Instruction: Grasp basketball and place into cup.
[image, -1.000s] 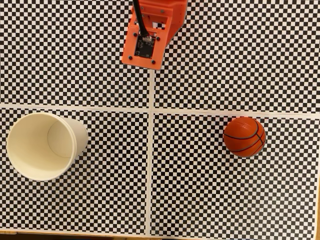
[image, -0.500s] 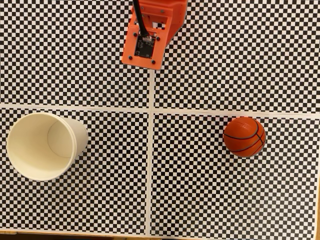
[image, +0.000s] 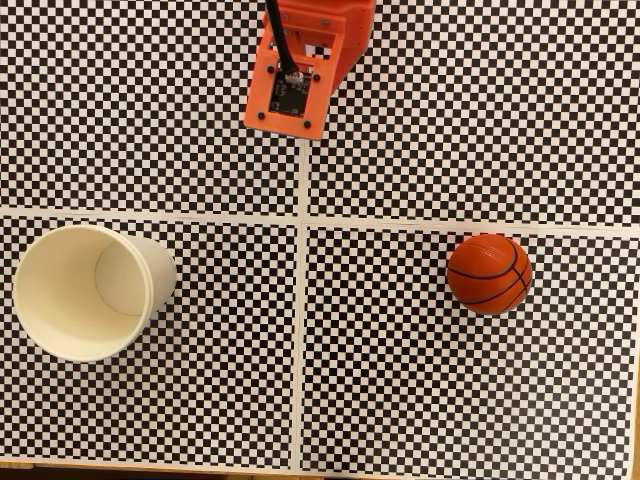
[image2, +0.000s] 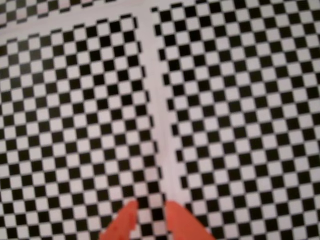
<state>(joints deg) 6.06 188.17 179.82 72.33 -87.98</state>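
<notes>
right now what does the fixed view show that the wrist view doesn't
Fixed view alone: the ball at right, the cup standing upright at left, apart from each other, and the arm's orange housing at the top edge. Wrist view alone: the gripper fingertips at the bottom edge with a small gap between them, holding nothing. Both share the checkered mat and its pale seam line.

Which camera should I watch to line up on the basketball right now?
The fixed view. It shows the whole basketball resting on the checkered mat, right of centre, with the cup far left. The wrist view gives nothing of the ball, just mat and the gripper fingertips, slightly parted, at the bottom edge.
</notes>
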